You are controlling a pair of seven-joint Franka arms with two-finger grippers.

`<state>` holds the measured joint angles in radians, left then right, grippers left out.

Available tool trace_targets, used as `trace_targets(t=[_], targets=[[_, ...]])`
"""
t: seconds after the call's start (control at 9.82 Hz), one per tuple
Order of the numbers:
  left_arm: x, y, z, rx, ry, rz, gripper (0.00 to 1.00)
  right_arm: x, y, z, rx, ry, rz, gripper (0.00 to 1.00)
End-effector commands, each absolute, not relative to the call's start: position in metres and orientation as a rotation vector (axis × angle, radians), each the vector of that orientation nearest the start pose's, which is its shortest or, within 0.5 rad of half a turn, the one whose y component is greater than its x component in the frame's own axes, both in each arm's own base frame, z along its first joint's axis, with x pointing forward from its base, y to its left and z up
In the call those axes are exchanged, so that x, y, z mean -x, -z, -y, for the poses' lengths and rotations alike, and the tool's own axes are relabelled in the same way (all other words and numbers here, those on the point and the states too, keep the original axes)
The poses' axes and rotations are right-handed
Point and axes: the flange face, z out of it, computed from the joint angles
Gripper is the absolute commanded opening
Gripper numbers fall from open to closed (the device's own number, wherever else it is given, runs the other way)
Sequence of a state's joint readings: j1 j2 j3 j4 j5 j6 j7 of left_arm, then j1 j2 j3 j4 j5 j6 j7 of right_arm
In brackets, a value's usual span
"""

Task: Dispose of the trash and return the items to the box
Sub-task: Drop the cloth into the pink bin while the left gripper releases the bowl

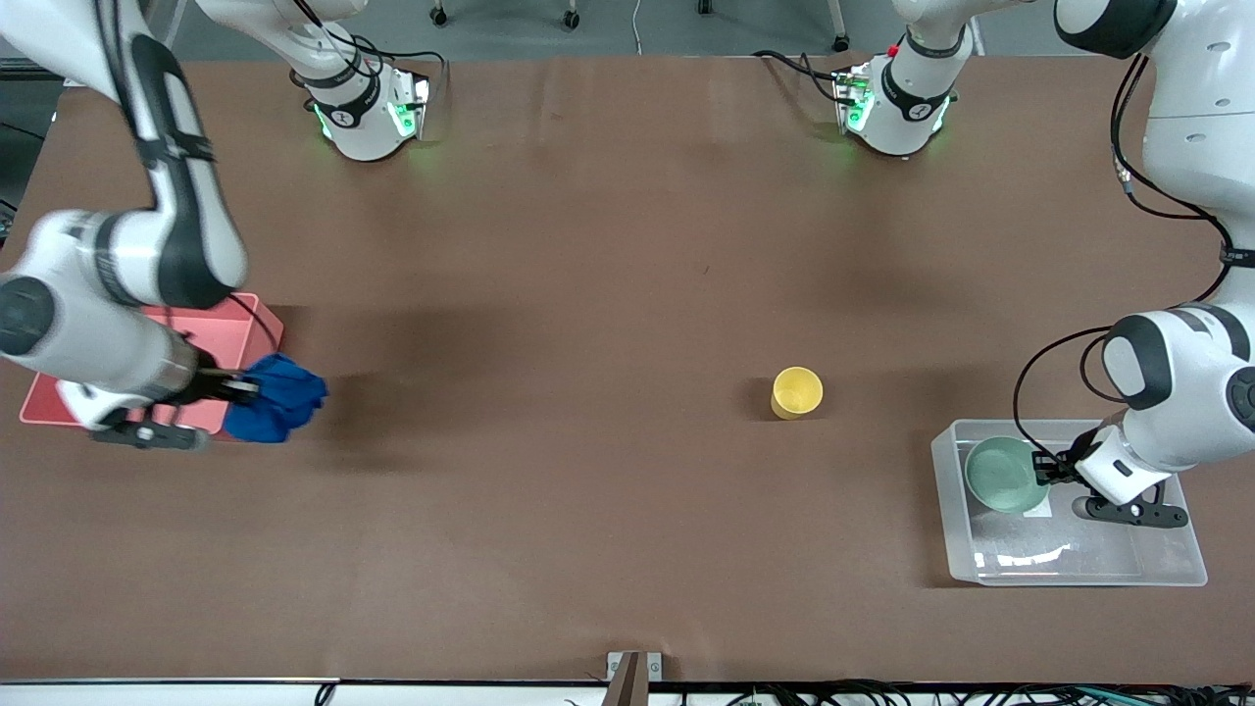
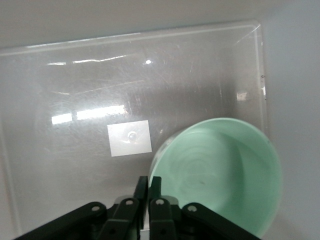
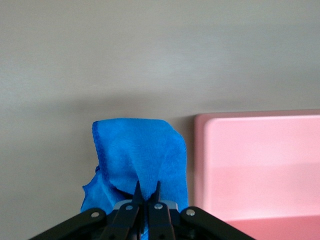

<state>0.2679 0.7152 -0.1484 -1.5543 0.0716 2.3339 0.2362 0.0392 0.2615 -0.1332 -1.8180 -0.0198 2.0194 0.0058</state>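
No readable text, labels or numbers anywhere.

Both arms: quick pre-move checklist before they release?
1. Right gripper shut on the cloth: ok.
2. Cloth over the pink bin: not ok, it hangs at the bin's edge, mostly over bare table.
3. Left gripper shut on the bowl rim: ok.
4. Bowl over the box: ok, at the end nearest the cup.
5. Bowl resting on the box floor: cannot tell.
6. Cup in the box: not ok, it stands on the table.
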Motion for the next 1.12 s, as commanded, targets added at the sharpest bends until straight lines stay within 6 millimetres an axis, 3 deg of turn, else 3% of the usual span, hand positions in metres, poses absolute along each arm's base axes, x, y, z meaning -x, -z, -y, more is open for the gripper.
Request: trace_targets(t=[0.0, 0.1, 0.2, 0.31, 0.41, 0.51, 0.61, 0.81, 1.02], targets=[[-0.707, -0.217, -0.103, 3.165, 0.089, -0.22, 0.17, -0.593, -0.406, 0.114, 3.175, -0.123, -0.124, 0.01], [-0.708, -0.223, -0.103, 3.159, 0.102, -0.218, 0.5, -0.586, -0.4, 0.147, 3.171, -0.133, -0.161, 0.01], [-0.71, -0.238, -0.109, 3.152, 0.132, -0.209, 0.92, -0.582, -0.395, 0.172, 3.177, -0.131, -0.169, 0.01], [-0.71, -0.261, -0.101, 3.149, 0.12, -0.22, 1.0, -0.579, -0.377, 0.189, 3.179, -0.142, -0.162, 0.01], [-0.708, -0.29, -0.086, 3.155, 0.092, -0.215, 1.0, -0.575, -0.353, 0.208, 3.172, -0.176, -0.153, 0.01], [-0.701, -0.315, -0.065, 3.161, 0.031, -0.167, 1.0, -0.569, -0.336, 0.228, 3.171, -0.177, -0.131, 0.02], [-0.691, -0.328, -0.031, 3.175, -0.067, -0.09, 1.0, -0.564, -0.314, 0.241, 3.168, -0.186, -0.119, 0.02], [-0.669, -0.34, 0.027, 3.193, -0.162, 0.063, 1.0, -0.561, -0.281, 0.25, 3.159, -0.229, -0.129, 0.08], [-0.646, -0.339, 0.072, 3.187, -0.175, 0.211, 1.0, -0.566, -0.275, 0.25, 3.171, -0.194, -0.121, 0.14]])
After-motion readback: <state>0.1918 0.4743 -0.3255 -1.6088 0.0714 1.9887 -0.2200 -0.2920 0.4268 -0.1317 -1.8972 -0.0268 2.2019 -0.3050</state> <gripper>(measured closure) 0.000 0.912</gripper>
